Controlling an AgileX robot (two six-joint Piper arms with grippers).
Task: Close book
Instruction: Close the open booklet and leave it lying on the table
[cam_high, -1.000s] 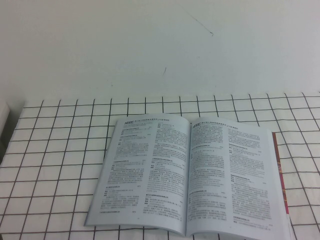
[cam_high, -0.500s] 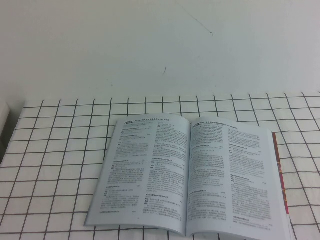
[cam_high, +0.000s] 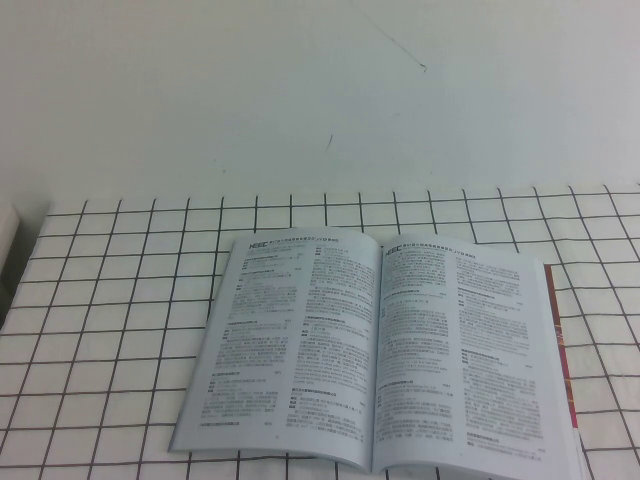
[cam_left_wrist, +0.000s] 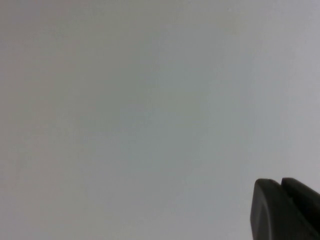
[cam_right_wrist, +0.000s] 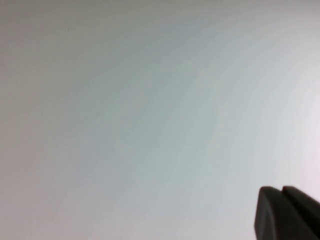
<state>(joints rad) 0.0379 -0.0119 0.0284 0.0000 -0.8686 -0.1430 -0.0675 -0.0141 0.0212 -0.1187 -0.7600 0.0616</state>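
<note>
High view: the book (cam_high: 375, 350) lies wide open and flat on the black-checked cloth (cam_high: 110, 300) over the counter, right of centre and near the front edge, 2 printed pages up; a red cover edge (cam_high: 563, 370) peeks past the right page; none of the closing is done, so the whole fold is left; no arm appears here. The left pincer (cam_left_wrist: 285, 210) and right pincer (cam_right_wrist: 287, 212) each show only as a dark corner in their own wrist views, facing a blank pale surface; I cannot tell whether they are open or closed. The print, bold page headings included, is too small to read.
</note>
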